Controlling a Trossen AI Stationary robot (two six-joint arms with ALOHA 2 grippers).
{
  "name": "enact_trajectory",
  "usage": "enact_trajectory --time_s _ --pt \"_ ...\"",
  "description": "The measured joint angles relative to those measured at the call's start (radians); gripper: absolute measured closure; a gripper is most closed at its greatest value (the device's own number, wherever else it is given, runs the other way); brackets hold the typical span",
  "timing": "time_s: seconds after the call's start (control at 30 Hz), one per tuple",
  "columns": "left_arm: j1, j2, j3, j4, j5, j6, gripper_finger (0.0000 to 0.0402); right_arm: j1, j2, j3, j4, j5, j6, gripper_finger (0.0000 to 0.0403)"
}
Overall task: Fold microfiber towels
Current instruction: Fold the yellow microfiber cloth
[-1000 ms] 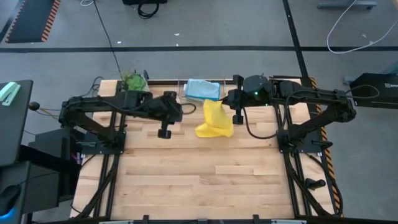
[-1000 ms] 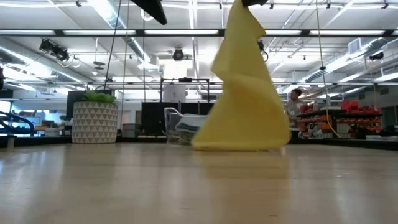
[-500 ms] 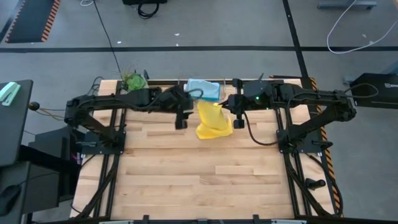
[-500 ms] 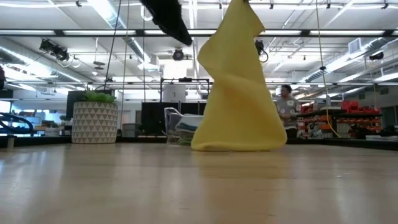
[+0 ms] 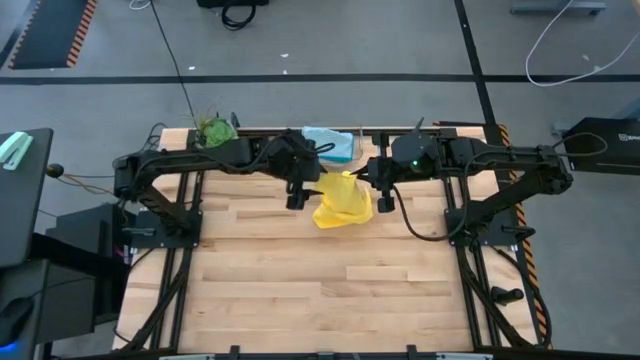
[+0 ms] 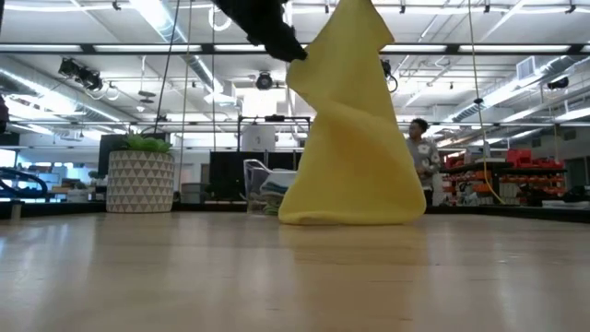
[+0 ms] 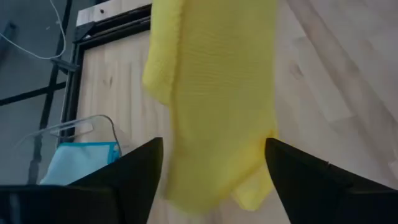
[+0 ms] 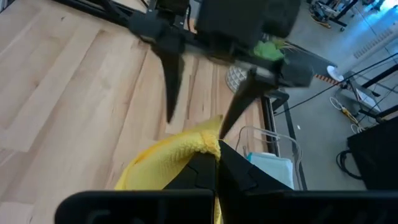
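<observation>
A yellow microfiber towel (image 5: 343, 200) hangs from my right gripper (image 5: 372, 183), which is shut on its top; its lower end (image 6: 346, 214) rests bunched on the table. My left gripper (image 5: 297, 197) is open just left of the towel's upper part. In the left wrist view the towel (image 7: 214, 93) hangs ahead, between its spread fingers (image 7: 140, 168). A light blue towel (image 5: 325, 142) lies in the clear bin (image 5: 345, 152) at the far edge. My right gripper pinches the yellow towel's top corner (image 8: 210, 140) between its two shut fingers, which slant down from the table's right. The towel hangs below in loose folds, its lower end on the table. My left gripper stands around the towel's upper edge (image 6: 300, 65); whether it touches, I cannot tell.
A leafy plant in a white patterned pot (image 5: 213, 130) stands at the far left corner. The near half of the wooden table (image 5: 320, 290) is bare. A person (image 6: 419, 157) stands in the room beyond the far edge.
My left gripper has moved toward the table's right and downward, up to the hanging yellow towel, and has opened. The towel's upper part has stayed nearly in place with my right gripper; its lower end has stayed on the table.
</observation>
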Motion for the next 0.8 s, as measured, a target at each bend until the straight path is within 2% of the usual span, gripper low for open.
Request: enact_trajectory --time_s 0.1,0.17,0.23,0.4,0.57,0.8 --pt "0.007 0.026 0.000 -0.001 -0.012 0.014 0.0143 0.000 0.000 0.000 -0.001 -0.001 -0.008 0.0396" --pt "0.004 0.036 0.000 -0.008 -0.016 0.041 0.0177 0.000 0.000 0.000 -0.003 0.000 -0.010 0.0396" --pt "-0.005 0.039 0.000 -0.046 -0.017 0.067 0.0225 0.000 0.000 -0.001 -0.007 0.000 -0.010 0.0396" --pt "-0.015 0.020 0.026 -0.149 -0.015 0.074 0.0377 -0.006 0.000 -0.001 -0.035 0.000 -0.010 0.0396" --pt "-0.017 -0.031 0.110 -0.226 -0.113 0.070 0.0388 -0.028 0.000 -0.001 -0.052 0.000 -0.010 0.0396" --pt "-0.067 -0.086 0.328 -0.469 -0.275 0.015 0.0392 -0.056 0.011 -0.001 -0.033 0.001 -0.005 0.0396"
